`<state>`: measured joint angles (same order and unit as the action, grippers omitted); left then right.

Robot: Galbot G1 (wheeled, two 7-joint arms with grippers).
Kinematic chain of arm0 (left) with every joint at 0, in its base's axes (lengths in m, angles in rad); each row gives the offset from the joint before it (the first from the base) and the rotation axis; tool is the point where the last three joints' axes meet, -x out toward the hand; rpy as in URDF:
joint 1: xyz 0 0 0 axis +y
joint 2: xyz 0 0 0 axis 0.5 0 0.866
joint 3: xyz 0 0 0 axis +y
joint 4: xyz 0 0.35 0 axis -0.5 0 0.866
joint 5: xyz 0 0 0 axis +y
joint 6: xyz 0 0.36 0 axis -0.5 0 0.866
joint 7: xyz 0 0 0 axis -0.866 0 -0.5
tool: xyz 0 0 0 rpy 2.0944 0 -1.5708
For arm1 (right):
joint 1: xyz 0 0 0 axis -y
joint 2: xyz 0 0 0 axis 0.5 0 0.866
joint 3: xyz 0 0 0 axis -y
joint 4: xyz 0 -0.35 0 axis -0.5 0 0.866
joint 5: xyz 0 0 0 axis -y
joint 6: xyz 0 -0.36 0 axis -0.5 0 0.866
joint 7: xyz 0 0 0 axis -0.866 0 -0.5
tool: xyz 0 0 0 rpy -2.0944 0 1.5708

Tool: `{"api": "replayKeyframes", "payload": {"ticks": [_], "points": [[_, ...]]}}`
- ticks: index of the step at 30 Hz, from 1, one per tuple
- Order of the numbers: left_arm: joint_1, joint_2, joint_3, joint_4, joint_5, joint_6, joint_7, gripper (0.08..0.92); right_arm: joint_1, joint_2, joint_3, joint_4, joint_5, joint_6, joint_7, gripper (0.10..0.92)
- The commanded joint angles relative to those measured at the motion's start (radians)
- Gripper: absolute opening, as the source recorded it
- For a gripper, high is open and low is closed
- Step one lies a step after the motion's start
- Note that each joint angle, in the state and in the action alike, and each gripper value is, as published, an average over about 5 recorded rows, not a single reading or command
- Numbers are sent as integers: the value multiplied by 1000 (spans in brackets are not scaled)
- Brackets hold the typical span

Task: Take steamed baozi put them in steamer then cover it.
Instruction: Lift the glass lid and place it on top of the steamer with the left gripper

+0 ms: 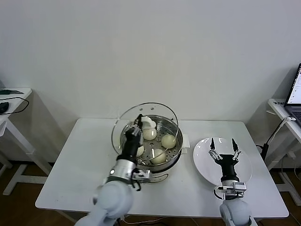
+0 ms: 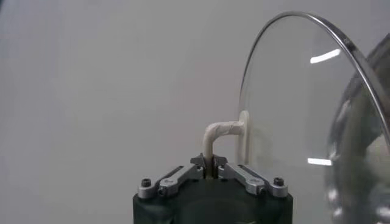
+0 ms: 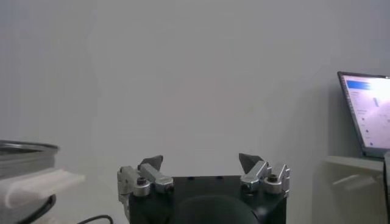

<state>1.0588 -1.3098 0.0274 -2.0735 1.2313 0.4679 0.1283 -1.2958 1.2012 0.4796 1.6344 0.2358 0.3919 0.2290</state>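
The steel steamer [image 1: 175, 126] stands mid-table on its white base. Several cream-white baozi lie in it, among them one [image 1: 169, 140] at the right and one [image 1: 150, 133] at the back. My left gripper [image 1: 138, 123] is shut on the cream handle [image 2: 217, 135] of the clear glass cover [image 1: 162, 111], which it holds tilted on edge above the steamer's left rim. The cover also shows in the left wrist view [image 2: 304, 122]. My right gripper [image 1: 224, 145] is open and empty, pointing about level over the white plate [image 1: 203, 161].
A laptop [image 1: 294, 96] sits on a side table at the far right, and it also shows in the right wrist view [image 3: 365, 112]. Another side table [image 1: 14, 101] with a cable stands at the far left. The white table [image 1: 80, 165] has bare room at its left.
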Motion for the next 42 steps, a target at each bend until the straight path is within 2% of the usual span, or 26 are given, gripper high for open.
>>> {"api": "replayKeyframes", "payload": {"ticks": [1, 25, 42], "points": [[-95, -80, 154, 164, 113, 155, 87, 186, 3, 3, 3, -9, -2, 0, 0, 823], [-103, -122, 128, 257, 243, 103, 80, 186, 5, 3, 5, -12, -4, -1, -2, 823], [-107, -122, 111, 295, 260, 85, 72, 186, 8, 1, 6, -16, -2, -1, -4, 823]]}}
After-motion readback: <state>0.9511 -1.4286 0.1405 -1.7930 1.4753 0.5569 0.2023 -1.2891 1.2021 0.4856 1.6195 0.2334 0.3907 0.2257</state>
